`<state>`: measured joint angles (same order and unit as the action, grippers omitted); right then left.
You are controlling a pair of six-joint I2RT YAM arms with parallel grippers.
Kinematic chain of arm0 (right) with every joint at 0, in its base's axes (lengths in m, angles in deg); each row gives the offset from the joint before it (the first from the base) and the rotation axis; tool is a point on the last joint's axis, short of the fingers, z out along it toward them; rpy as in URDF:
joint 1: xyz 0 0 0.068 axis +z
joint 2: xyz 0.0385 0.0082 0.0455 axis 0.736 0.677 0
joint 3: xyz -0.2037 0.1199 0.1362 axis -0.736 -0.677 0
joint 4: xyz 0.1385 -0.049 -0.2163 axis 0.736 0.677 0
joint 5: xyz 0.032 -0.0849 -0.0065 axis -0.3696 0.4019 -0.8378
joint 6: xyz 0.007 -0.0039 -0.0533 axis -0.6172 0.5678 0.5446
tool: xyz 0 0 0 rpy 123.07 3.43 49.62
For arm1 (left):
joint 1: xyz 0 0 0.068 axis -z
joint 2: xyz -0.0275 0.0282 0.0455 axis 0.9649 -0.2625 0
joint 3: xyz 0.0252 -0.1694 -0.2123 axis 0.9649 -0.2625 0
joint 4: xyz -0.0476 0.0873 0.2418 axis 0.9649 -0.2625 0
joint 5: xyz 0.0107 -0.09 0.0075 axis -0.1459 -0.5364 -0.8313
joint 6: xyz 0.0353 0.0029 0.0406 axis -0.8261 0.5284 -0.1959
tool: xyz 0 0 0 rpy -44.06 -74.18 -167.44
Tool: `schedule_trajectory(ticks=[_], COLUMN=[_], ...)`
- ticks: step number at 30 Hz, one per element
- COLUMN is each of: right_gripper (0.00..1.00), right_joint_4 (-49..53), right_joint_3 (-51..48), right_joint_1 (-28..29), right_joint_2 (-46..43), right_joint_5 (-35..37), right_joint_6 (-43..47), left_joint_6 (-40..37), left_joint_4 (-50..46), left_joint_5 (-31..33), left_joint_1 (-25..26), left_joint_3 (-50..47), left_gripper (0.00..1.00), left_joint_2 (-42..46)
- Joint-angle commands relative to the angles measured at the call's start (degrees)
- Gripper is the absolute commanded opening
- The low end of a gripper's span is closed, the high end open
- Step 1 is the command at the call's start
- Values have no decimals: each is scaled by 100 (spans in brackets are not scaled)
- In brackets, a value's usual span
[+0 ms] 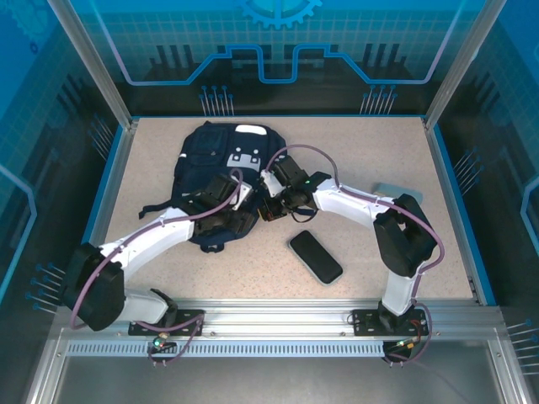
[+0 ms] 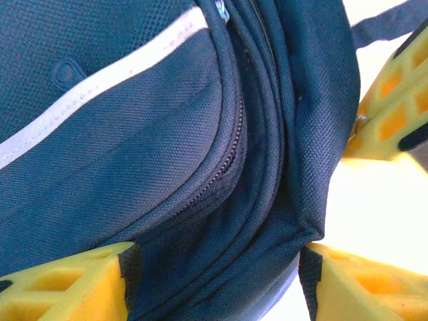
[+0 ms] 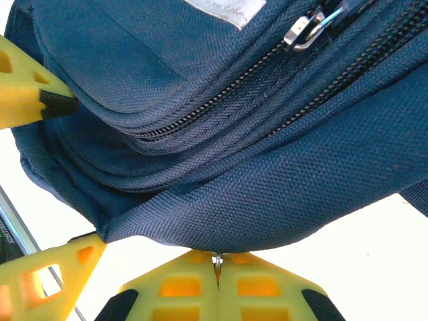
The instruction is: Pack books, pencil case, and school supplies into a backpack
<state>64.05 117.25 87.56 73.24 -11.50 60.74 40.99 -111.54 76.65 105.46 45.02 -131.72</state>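
The navy backpack (image 1: 221, 156) with white stripes lies flat at the left back of the table. My left gripper (image 1: 227, 200) straddles its near end, jaws wide, and a thick fold of backpack (image 2: 200, 167) fabric presses against both yellow fingers (image 2: 73, 284). My right gripper (image 3: 217, 262) is shut on a small silver zipper pull (image 3: 217, 258) at the edge of the backpack (image 3: 234, 154). A black oblong pencil case (image 1: 316, 257) lies on the table in front of the right gripper (image 1: 274, 204). The books are out of view.
A small grey-blue object (image 1: 389, 188) lies at the right, partly hidden behind my right arm. Blue walls (image 1: 438, 168) edge the speckled table (image 1: 168, 269). A second zipper slider (image 3: 304, 30) sits higher on the backpack.
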Motion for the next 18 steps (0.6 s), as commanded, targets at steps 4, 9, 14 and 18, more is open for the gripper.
schedule_trajectory(ticks=[4,9,14,18], right_gripper=[0,0,0,0], right_joint_4=[-305,-320,-373,-353], right_joint_3=[123,89,42,67], right_joint_1=[-130,-185,-220,-220], right_joint_2=[-75,-79,-108,-121], right_joint_5=[-292,-296,-384,-405], right_joint_6=[-85,-131,-178,-169], left_joint_6=[-381,-929,-1115,-1134], left_joint_4=[266,814,1161,1065], left_joint_5=[-77,-206,-52,105], left_joint_1=[83,135,135,132], left_joint_3=[-26,-458,-695,-613], left_gripper=[66,65,56,44], left_joint_2=[-35,330,558,385])
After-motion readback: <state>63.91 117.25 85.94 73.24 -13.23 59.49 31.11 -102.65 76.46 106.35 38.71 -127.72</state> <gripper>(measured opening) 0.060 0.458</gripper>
